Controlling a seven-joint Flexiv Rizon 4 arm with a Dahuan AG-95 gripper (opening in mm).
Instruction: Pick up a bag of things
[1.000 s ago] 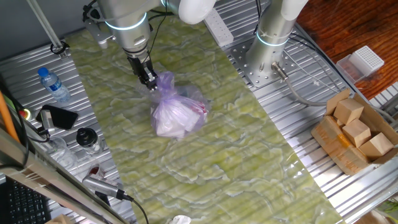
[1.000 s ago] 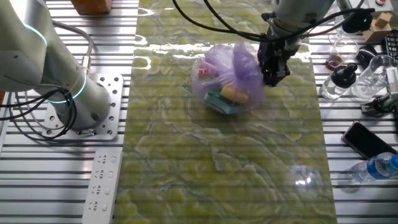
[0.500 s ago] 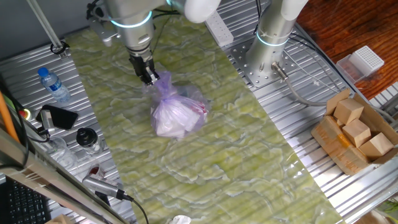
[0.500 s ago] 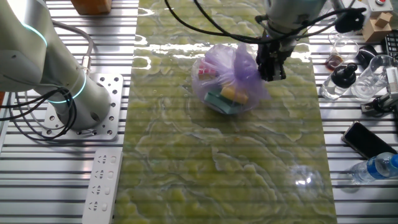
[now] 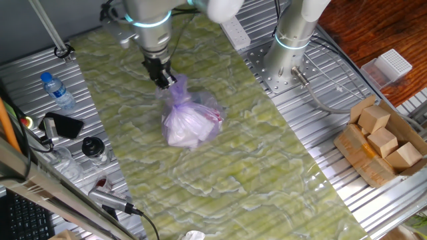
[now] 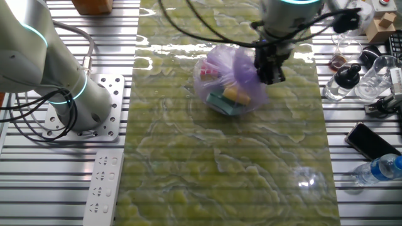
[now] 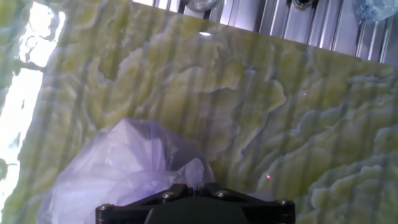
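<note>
- The jaws [image 5: 163, 80] [image 6: 269, 74] of the arm are clenched on the crinkled, tied top of the bag of things [image 5: 189, 120] [image 6: 229, 80] [image 7: 124, 174].
- The bag's bulging body rests on the green worktop [image 5: 253, 173] [image 6: 220, 176], near its middle.

Thin, crinkled, translucent plastic forms the bag of things [image 5: 189, 120]; a glossy marbled green sheet [image 5: 220, 173] covers the ribbed metal worktop [image 5: 320, 133].

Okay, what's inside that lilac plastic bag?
Through the bag a pink item, a yellow one and a teal one show. The gripper and crinkled plastic hide whatever else is there.
</note>
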